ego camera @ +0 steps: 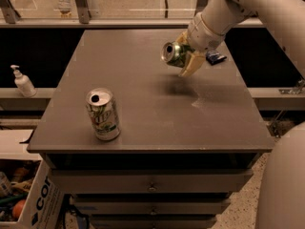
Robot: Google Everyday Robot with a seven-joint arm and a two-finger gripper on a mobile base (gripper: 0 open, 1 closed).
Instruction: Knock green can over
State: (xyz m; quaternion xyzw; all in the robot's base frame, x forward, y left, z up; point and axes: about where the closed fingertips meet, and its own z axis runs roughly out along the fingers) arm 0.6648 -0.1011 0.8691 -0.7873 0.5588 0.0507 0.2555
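Observation:
The green can [172, 52] is tipped on its side in the air above the right back part of the grey table [143, 80], its silver top facing left. My gripper [185, 55] is shut on it, with one pale finger [192, 65] below the can and one above. The can's shadow lies on the table under it. A mostly white can with a green logo [102, 114] stands upright near the table's front left, far from the gripper.
A small dark blue packet [216, 57] lies on the table behind the gripper. A white pump bottle [22, 81] stands on a ledge at the left. A cardboard box [33, 199] with items sits on the floor at lower left. Drawers sit under the table.

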